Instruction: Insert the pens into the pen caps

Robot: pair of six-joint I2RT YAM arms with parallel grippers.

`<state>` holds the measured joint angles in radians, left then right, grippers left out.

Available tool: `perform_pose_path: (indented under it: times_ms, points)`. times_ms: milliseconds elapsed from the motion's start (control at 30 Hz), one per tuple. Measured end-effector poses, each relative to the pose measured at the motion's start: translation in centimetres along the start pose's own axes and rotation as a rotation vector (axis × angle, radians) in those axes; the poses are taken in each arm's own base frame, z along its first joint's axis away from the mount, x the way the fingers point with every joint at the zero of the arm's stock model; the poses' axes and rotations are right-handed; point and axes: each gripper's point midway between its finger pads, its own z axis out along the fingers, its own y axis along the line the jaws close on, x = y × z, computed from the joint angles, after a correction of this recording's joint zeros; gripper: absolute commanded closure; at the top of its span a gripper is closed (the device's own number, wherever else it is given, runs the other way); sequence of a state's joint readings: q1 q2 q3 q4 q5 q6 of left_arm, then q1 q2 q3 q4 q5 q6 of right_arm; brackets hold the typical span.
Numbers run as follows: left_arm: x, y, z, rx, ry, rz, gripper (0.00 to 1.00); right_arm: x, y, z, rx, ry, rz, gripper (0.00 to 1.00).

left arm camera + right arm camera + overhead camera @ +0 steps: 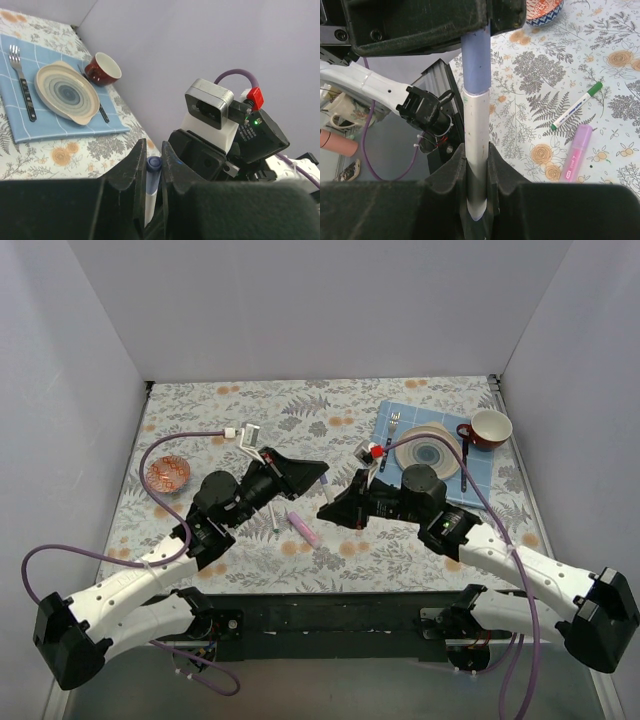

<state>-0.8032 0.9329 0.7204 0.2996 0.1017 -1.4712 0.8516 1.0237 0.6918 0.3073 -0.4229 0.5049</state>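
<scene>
You are gripping the slim white plastic pen (476, 125) mid-barrel with the right gripper (476, 159) while the left gripper (153, 162) is pinching its short lilac cap (476, 57), both light, stiff, probably slippery.

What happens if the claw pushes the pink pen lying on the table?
The pink pen probably rolls or skids, being a smooth stick lying flat. It looks like hard plastic, so likely stays stiff. It seems small and light.
</scene>
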Motion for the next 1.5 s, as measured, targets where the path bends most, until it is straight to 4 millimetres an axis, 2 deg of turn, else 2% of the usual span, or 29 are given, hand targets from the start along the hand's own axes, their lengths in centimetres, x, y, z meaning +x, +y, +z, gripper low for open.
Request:
perform_pose_path:
  times_ms: [233, 533, 767, 1033, 1500]
  points:
    - [-0.6, 1.7, -0.3, -0.02, -0.083, 0.005, 1.0, 0.2, -1.4, 1.0, 0.041, 0.079, -0.016, 0.99]
    - [0.3, 3.6, -0.8, -0.012, -0.127, -0.032, 1.0, 1.6, -2.9, 1.3, 0.064, 0.164, -0.052, 0.99]
    - [-0.7, 4.2, -0.5, -0.028, -0.196, -0.096, 1.0, 0.7, -3.7, 2.0, 0.08, 0.171, -0.093, 0.99]
    - [0.2, 6.5, 0.5, -0.087, -0.21, -0.154, 1.0, 1.7, -6.1, 2.2, 0.16, 0.223, -0.105, 0.99]
    - [0.1, 6.5, 1.6, -0.084, -0.217, -0.075, 1.0, 0.7, -7.4, 1.5, 0.18, 0.283, -0.151, 0.99]
